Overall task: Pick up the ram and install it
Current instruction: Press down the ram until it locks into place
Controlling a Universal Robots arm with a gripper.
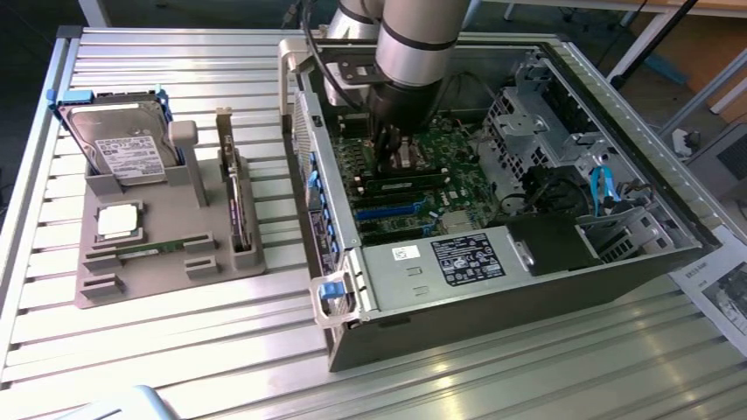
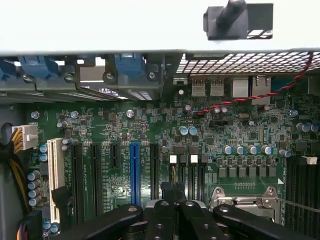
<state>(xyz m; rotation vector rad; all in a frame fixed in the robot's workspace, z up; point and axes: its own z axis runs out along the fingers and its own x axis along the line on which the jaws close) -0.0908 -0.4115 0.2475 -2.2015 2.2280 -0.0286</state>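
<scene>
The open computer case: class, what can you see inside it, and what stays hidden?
Inside the computer case lie a green motherboard with slots, including a blue slot, a silver-grey power supply and blue cables. The arm's shut gripper covers the board beneath it.

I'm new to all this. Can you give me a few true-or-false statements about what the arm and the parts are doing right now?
1. The gripper is down inside the open computer case. True.
2. The hard drive lies inside the case. False: it stands in the grey holder outside it.
3. The gripper is wide open. False: it is shut.
4. A square silver processor chip rests on the holder. True.
5. The motherboard is red. False: it is green.
</scene>
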